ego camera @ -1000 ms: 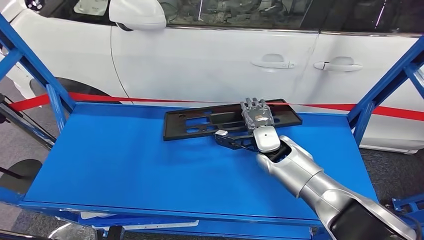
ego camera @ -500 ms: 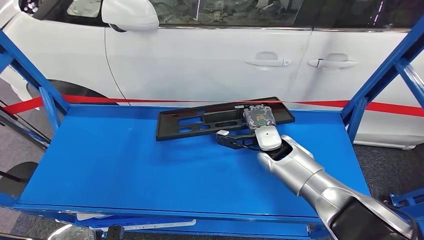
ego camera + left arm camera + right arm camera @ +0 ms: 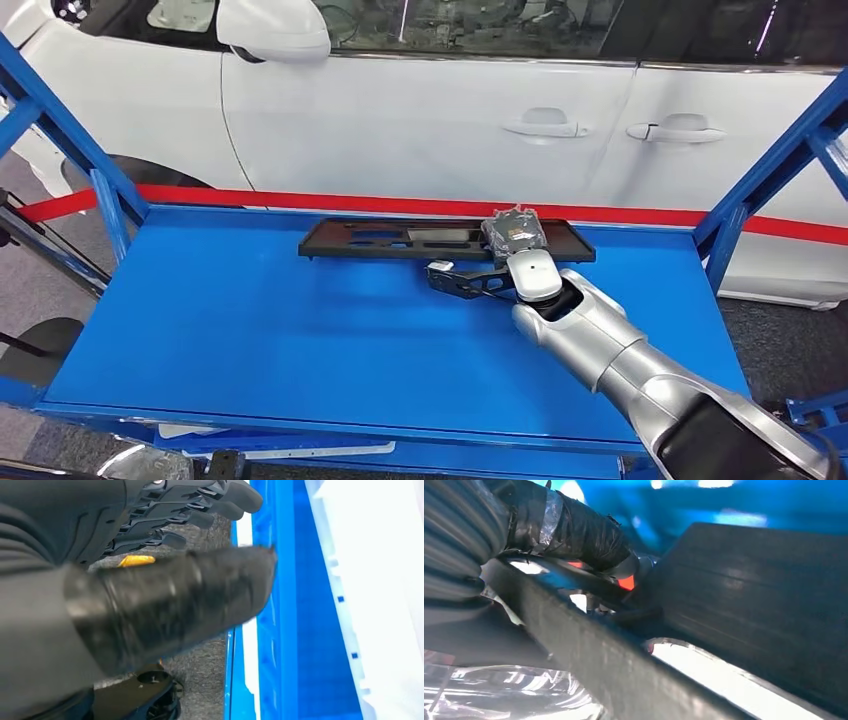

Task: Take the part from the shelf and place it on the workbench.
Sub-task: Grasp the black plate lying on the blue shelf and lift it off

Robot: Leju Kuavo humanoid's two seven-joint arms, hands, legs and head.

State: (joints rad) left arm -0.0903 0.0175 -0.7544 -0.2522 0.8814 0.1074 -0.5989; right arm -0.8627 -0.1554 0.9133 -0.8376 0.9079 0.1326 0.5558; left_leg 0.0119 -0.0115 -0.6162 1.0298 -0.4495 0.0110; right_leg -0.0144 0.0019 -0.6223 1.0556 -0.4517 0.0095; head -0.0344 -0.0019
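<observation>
One black part (image 3: 400, 240) is gripped near its right end by the right hand (image 3: 517, 236), which is reached over the blue shelf (image 3: 250, 330) from the near right side. The fingers are closed over the far edge of the part, and the thumb (image 3: 579, 530) is seen in the right wrist view pressed against the dark plate (image 3: 744, 595). The part is located at the far side of the shelf, close to the back rim. It is seen almost edge-on from the head view, so it seems to be tilted or raised; whether its left end touches the shelf cannot be told.

The part is long, flat and thin, with several rectangular openings along its length and a raised rim around it. Its surface is matt black.

Behind the shelf a white car (image 3: 450, 110) is parked, with two door handles and a mirror visible, and a red tape (image 3: 300, 200) is stretched between the shelf and the car. Blue posts (image 3: 60, 120) are placed at both ends of the shelf; the right post (image 3: 770, 170) stands near the right end of the part.

The left hand (image 3: 150, 555) is seen in the left wrist view beside a blue frame, above grey floor. Its fingers are close together and nothing is held in it.
</observation>
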